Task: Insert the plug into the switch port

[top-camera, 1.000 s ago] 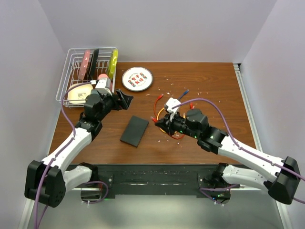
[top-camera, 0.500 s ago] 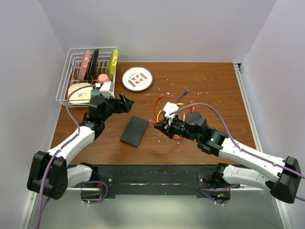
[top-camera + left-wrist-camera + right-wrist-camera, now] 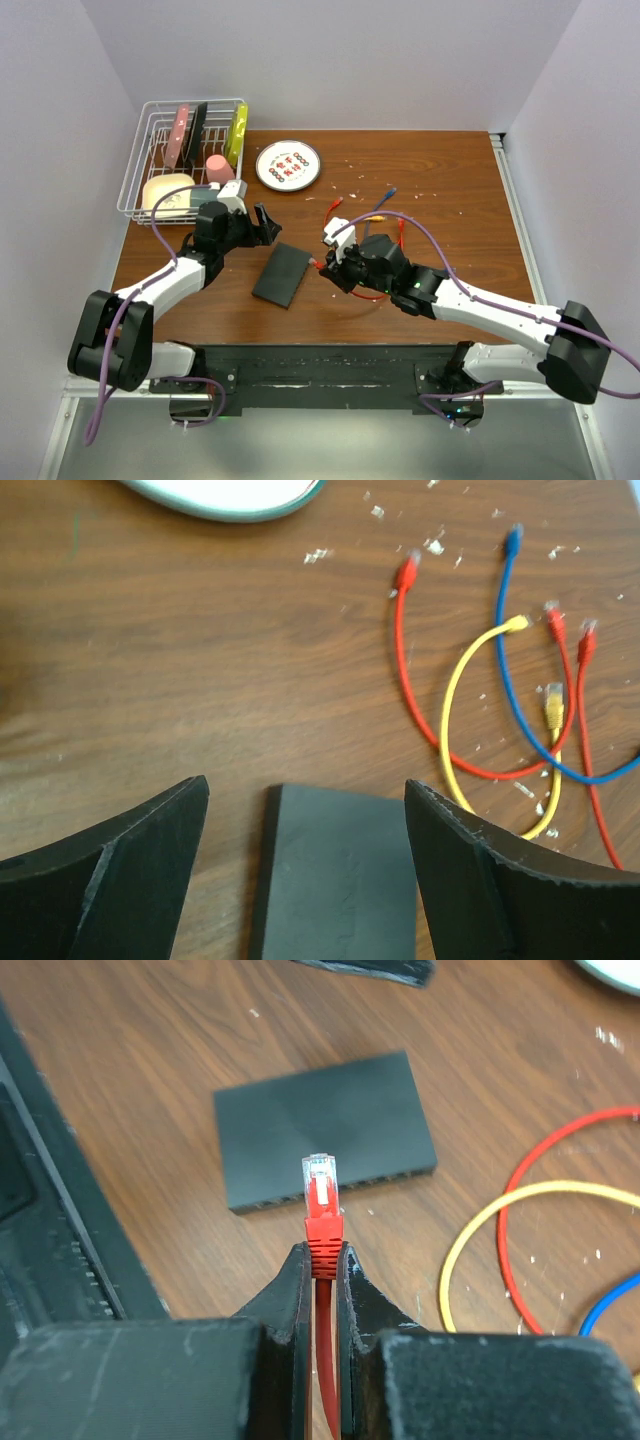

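I read the right end effector [image 3: 322, 1255] as pressed together on the plug [image 3: 320, 1185], pinching its red boot just behind the clear connector tip. The red cable [image 3: 325, 1360] runs back between the fingers.

In the right wrist view the plug stands at frame centre. The switch [image 3: 325, 1130] lies directly beyond it, in the upper middle of the frame. The plug tip sits well above the height of the switch's near side face and is not inserted. The two do not touch.

The plug's long axis runs straight up the right wrist frame, clear tip toward the switch. A row of ports shows faintly along that near side face.

In the top view the switch [image 3: 282, 274] rests flat on the surface [image 3: 450, 200], left of centre. Its long axis runs from upper right to lower left. The right end effector [image 3: 330, 262] is just beside its right long edge.

The switch is a thin, matte-black rectangle with a plain top.

The left end effector [image 3: 305, 790] is spread wide and grips nothing. In its wrist view, one end of the switch [image 3: 335, 870] appears between the two fingers at lower centre. In the top view it sits just above and left of the switch's upper end.
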{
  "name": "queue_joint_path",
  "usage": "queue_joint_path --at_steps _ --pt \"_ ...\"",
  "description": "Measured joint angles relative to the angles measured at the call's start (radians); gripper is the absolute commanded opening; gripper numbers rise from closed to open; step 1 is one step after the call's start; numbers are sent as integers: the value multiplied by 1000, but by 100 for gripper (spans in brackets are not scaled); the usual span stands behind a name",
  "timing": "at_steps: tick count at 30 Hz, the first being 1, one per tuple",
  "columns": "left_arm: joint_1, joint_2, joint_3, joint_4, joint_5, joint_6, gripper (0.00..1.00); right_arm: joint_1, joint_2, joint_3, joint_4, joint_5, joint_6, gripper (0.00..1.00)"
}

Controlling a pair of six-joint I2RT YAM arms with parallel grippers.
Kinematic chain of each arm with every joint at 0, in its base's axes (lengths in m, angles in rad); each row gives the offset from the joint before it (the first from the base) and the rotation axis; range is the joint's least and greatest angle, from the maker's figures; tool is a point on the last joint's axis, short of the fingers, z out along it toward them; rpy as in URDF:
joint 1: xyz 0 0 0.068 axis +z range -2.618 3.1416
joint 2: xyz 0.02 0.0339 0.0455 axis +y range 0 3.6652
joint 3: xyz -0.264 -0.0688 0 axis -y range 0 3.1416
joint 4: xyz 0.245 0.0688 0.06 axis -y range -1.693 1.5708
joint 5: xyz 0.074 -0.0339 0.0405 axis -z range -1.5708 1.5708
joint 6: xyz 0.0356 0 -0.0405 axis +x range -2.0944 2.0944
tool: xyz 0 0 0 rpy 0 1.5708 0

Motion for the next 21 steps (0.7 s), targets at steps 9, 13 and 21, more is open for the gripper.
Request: queue_joint_path --at_steps 9,13,21 --pt "67 61 -129 69 144 -43 74 1 119 -31 25 32 84 0" --pt "67 68 -170 96 185 -64 73 3 169 -66 62 22 122 0" --pt "73 75 -206 103 193 -90 67 39 267 -91 109 -1 167 0"
